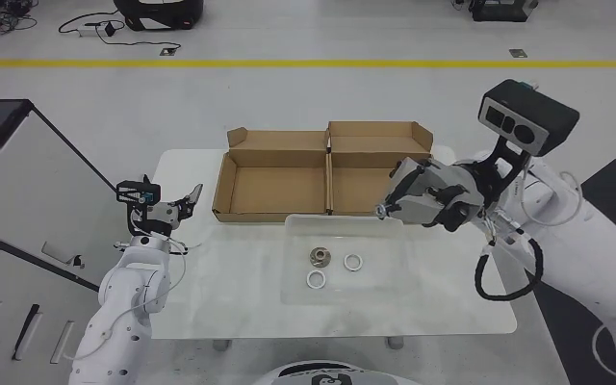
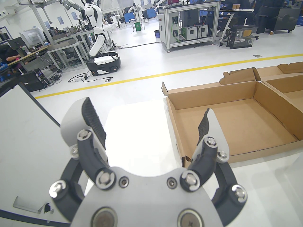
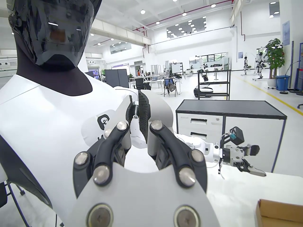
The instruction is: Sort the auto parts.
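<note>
A clear tray (image 1: 380, 287) in the middle of the table holds a grey metal hub (image 1: 319, 255) and two white rings (image 1: 353, 261) (image 1: 316, 279). My right gripper (image 1: 386, 208) hangs above the near edge of the right cardboard box (image 1: 358, 192), just behind the tray. In its wrist view the right gripper (image 3: 137, 105) is shut on a small ribbed metal part (image 3: 135, 110). My left gripper (image 1: 189, 199) (image 2: 148, 119) stands open with nothing in it over the table's left side, beside the left cardboard box (image 1: 274, 191) (image 2: 239, 121).
The two open cardboard boxes stand side by side at the back of the white table (image 1: 231, 289). A white-fronted drawer cabinet stands off the table's left. The left gripper (image 3: 248, 160) shows far off in the right wrist view, near the drawer cabinet (image 3: 227, 119).
</note>
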Motion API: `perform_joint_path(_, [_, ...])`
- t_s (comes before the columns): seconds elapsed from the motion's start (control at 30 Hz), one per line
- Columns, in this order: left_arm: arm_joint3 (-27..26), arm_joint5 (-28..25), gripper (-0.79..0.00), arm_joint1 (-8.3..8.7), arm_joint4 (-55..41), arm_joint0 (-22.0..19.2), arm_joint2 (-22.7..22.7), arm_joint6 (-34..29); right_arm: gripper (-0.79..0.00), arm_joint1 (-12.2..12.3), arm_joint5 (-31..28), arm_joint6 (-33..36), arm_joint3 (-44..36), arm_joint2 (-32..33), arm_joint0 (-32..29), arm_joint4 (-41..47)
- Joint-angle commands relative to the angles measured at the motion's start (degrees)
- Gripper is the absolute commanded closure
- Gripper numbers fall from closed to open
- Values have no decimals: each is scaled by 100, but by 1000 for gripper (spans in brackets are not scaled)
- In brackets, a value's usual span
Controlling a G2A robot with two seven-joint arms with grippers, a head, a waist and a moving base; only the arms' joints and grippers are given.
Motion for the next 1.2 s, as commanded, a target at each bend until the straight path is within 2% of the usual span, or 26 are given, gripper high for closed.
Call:
perform_joint_path(0.0, [0, 0, -785, 0, 0, 0, 0, 0, 0, -19, -30, -186, -8, 92, -102, 142])
perform_joint_path(0.1, [0, 0, -785, 0, 0, 0, 0, 0, 0, -45, -30, -260, -70, 234, -232, 376])
perform_joint_path(0.27, [0, 0, -785, 0, 0, 0, 0, 0, 0, -48, 13, 145, -49, 484, -353, 278])
perform_joint_path(0.63, [0, 0, -785, 0, 0, 0, 0, 0, 0, -67, 768, 921, -324, 866, -380, -381])
perform_joint_path(0.77, [0, 0, -785, 0, 0, 0, 0, 0, 0, -152, 826, 678, -423, 810, -437, -243])
perform_joint_path(1.17, [0, 0, -785, 0, 0, 0, 0, 0, 0, -456, 418, 105, -571, 606, -513, 128])
